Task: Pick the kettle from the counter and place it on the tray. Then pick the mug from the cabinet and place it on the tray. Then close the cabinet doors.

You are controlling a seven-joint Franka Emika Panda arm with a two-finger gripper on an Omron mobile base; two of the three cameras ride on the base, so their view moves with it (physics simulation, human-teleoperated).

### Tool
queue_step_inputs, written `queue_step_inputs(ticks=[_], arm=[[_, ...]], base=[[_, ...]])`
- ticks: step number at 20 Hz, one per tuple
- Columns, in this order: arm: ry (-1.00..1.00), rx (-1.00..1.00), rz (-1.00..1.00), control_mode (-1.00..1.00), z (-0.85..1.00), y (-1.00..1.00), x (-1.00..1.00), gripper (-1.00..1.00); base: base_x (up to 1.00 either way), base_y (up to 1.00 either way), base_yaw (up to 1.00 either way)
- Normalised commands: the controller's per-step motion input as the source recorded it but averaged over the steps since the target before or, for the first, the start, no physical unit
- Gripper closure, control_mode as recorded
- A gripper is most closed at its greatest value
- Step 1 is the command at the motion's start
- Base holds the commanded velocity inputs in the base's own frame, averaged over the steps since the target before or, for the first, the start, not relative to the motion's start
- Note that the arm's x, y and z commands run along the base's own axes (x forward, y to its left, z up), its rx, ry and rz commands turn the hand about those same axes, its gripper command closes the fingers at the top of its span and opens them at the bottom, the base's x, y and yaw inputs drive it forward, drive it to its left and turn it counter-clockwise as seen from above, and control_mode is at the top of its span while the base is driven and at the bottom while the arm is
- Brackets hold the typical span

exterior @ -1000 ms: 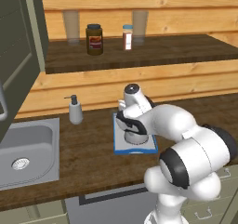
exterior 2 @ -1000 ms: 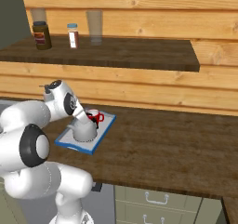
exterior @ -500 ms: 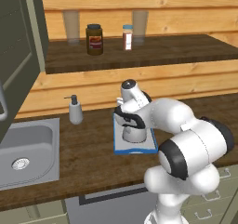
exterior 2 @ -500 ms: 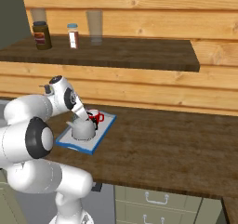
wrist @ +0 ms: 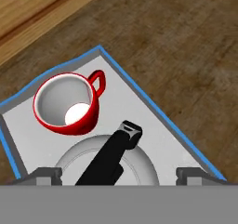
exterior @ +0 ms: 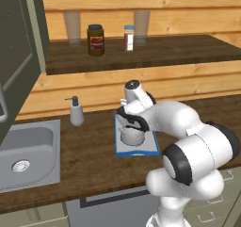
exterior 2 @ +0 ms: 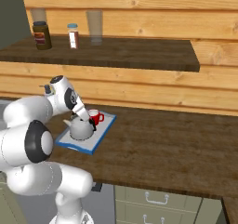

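My fingers [wrist: 118, 173] are spread wide, released above the kettle [wrist: 109, 161]; the mug [wrist: 67, 102] stands beside it on the tray [wrist: 153, 121]

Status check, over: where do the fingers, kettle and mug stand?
Gripper open above silvery kettle. Kettle and red mug both on blue-rimmed tray. Nothing blocking.
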Motion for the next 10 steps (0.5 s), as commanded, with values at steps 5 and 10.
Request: queue_step_inputs(ticks=[5,10], arm=[[0.03,0.00,0.00,-1.00,0.05,-0.03,-0.28,-1.00],[0.00,0.03,0.00,-1.00,0.55,-0.04,-0.51,-1.00]], base=[[0.00,0.00,0.00],[0.00,0.00,0.00]])
